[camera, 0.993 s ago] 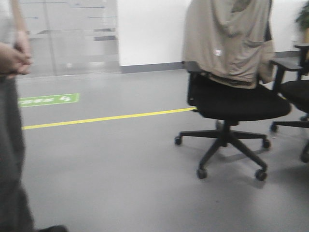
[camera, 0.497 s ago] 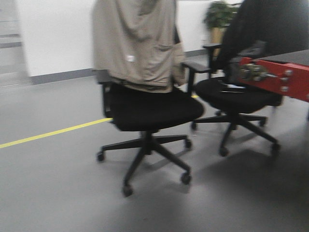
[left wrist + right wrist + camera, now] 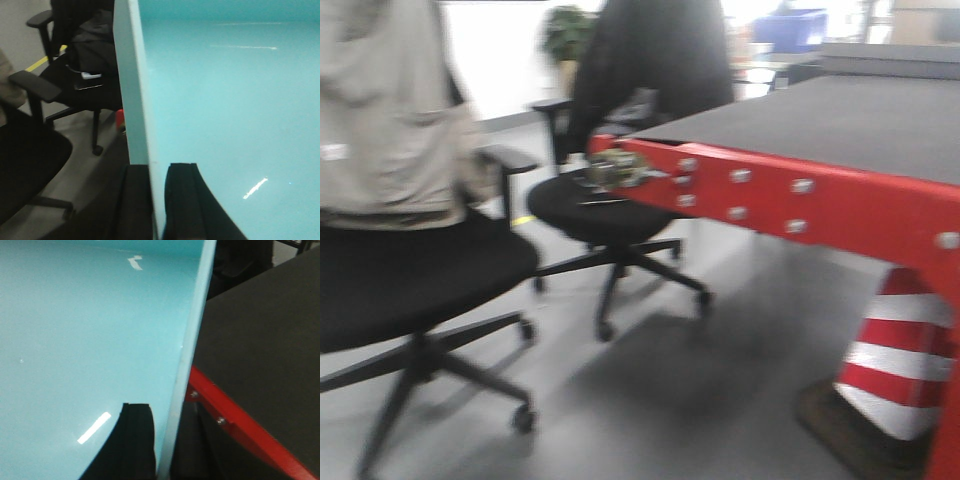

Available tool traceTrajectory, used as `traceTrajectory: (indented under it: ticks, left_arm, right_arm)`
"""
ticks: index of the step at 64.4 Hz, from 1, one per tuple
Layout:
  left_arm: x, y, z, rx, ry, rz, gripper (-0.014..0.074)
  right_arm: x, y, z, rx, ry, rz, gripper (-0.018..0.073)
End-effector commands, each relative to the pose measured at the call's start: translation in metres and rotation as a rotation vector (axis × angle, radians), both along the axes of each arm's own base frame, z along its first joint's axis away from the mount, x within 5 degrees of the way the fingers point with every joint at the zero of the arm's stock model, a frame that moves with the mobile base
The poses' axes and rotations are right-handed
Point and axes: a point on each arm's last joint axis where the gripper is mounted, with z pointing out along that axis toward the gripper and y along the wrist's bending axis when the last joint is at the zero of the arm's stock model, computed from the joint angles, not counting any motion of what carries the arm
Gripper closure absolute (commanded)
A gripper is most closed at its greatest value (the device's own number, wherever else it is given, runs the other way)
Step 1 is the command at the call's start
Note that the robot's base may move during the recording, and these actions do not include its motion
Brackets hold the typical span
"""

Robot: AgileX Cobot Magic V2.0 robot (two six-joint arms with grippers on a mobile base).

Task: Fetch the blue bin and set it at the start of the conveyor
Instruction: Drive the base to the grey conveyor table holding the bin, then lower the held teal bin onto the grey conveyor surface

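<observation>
The front view has swung from the chairs (image 3: 420, 270) to the conveyor (image 3: 840, 120), so I'm almost there: my left fingers (image 3: 185, 205) and right fingers (image 3: 131, 440) each clamp a wall of the bin (image 3: 225, 100), held just beside the red edge (image 3: 235, 430).

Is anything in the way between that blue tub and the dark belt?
Nothing visible. The blue bin hangs right beside the belt and its red edge strip, and the belt shown lies bare. The office chairs stand beside the belt's end, not on it.
</observation>
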Motion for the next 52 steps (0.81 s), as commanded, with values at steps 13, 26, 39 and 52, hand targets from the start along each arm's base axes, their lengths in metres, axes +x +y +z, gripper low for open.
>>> traceTrajectory:
  ticks: [13,26,39,52]
  left_arm:
    - [-0.0034,-0.0024,0.0092,-0.045,-0.064,-0.024,0.0708]
    - [-0.0034,-0.0024,0.0092,-0.045,-0.064,-0.024,0.0708]
    - [-0.0034,-0.0024,0.0092,-0.045,-0.064,-0.024,0.0708]
    - [-0.0034,-0.0024,0.0092,-0.045,-0.064,-0.024,0.0708]
  right_arm:
    - [-0.0024,-0.0005,0.01,0.013,-0.078,0.007,0.0712]
    - [-0.0024,-0.0005,0.01,0.013,-0.078,0.007,0.0712]
    - [-0.0024,-0.0005,0.01,0.013,-0.078,0.007,0.0712]
    - [-0.0024,-0.0005,0.01,0.013,-0.078,0.007,0.0712]
